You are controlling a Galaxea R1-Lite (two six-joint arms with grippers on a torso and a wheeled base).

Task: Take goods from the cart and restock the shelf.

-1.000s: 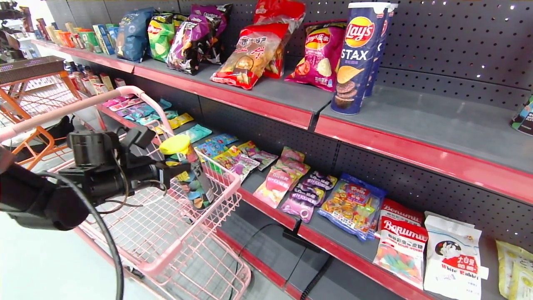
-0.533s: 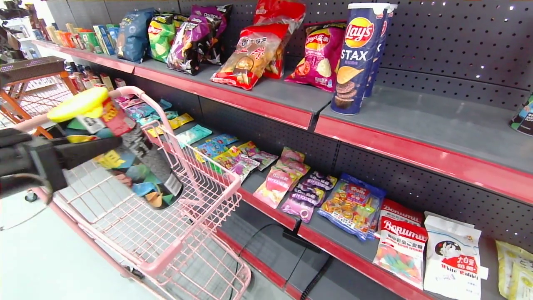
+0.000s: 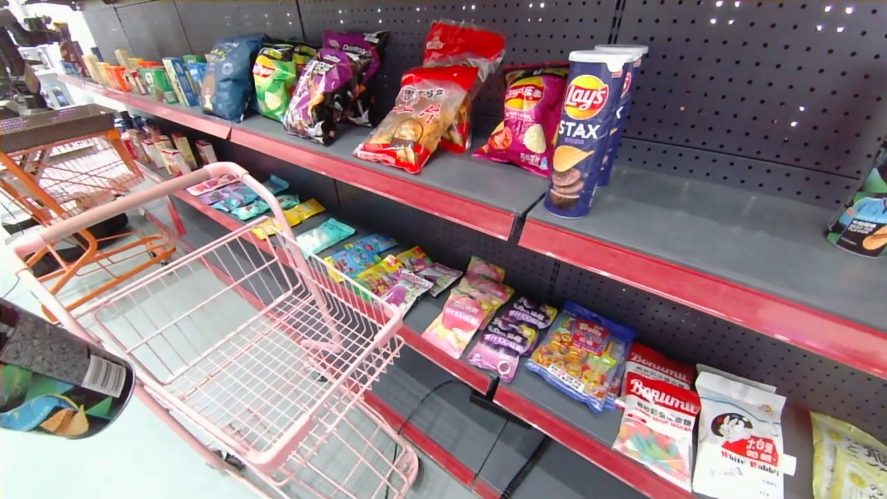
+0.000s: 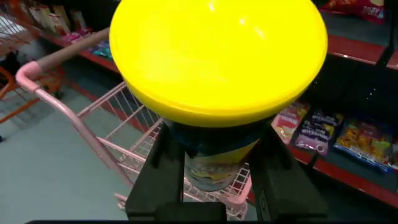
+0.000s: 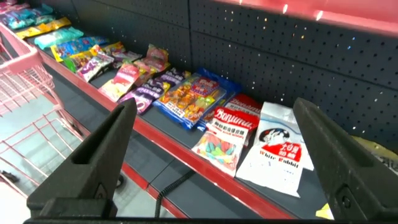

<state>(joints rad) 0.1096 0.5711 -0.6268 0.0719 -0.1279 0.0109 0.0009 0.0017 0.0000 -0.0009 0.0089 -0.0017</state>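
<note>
A chip can [image 4: 217, 56] with a yellow lid and a colourful patterned body is held in my left gripper [image 4: 217, 171], whose black fingers [image 4: 155, 177] are shut on its sides. In the head view the can's lower end [image 3: 59, 378] shows at the far left, outside the pink cart [image 3: 277, 312] and near its handle. My right gripper [image 5: 214, 168] is open with nothing in it, hanging in front of the lower shelf's candy bags [image 5: 186, 96]. Two tall blue chip cans [image 3: 585, 128] stand on the upper shelf [image 3: 693, 229].
Snack bags [image 3: 409, 114] line the upper shelf left of the blue cans; bare grey shelf lies to their right, up to another can [image 3: 859, 215] at the edge. The pink cart's basket holds nothing. An orange cart [image 3: 62, 173] stands behind at the left.
My left arm has lifted the chip can out of the cart and drawn it left and nearer the camera. The head view has also shifted slightly.
</note>
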